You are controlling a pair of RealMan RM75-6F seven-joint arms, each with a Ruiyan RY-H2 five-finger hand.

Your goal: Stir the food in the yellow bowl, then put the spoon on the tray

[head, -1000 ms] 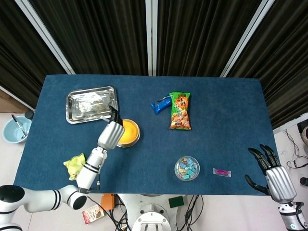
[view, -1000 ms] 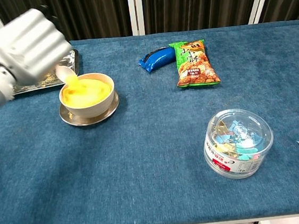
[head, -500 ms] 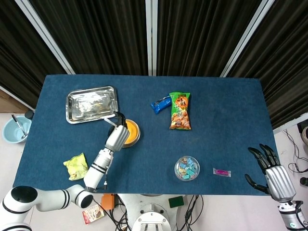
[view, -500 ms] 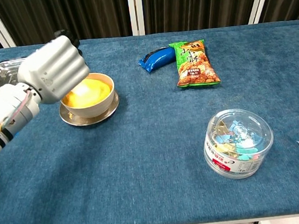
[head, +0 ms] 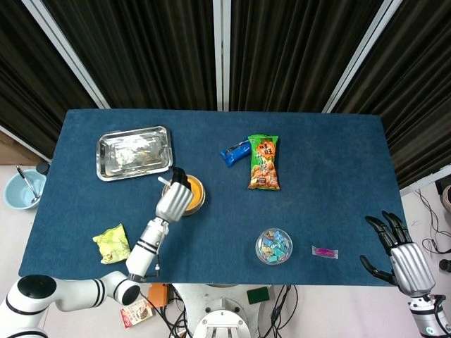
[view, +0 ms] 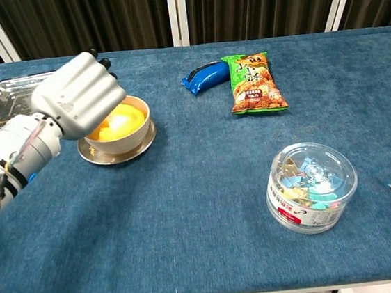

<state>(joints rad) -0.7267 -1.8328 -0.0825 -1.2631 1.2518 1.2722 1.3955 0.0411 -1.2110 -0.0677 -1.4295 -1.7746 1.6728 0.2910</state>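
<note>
Spoon [head: 164,182] work is under way: only a short pale stub of the handle shows in the head view, poking out at the far-left side of the left robot hand [head: 171,201], which is clenched around it. A second ago that hand was drawn back to the left with the spoon bowl lifted at the rim; half a second ago it had swung in over the yellow bowl [view: 124,121], and now it sits directly over the bowl's near-left side, fingers curled down into it. From the chest view the spoon's tip is probably dipped in the yellow food, though the knuckles hide it. I judge this to be the scooping phase, with the transfer already begun.

The tray [head: 134,153] lies just beyond and to the left of the left robot hand, apart from the bowl, and nothing stands between them, so the later set-down looks like a short, unobstructed move. The saucer [view: 117,152] under the bowl could shift if the scooping pushes sideways.

Off to the right of the hand lie a blue packet [head: 235,152] and a green snack bag [head: 263,163], touching each other; nearer the robot sits a clear tub of sweets [head: 273,246] with a pink wrapper [head: 325,251] beside it. A yellow snack packet [head: 112,242] lies on the table [head: 331,183] to the near left. The right robot hand [head: 398,252] hangs past the table's near-right corner, fingers spread, grasping nothing.
</note>
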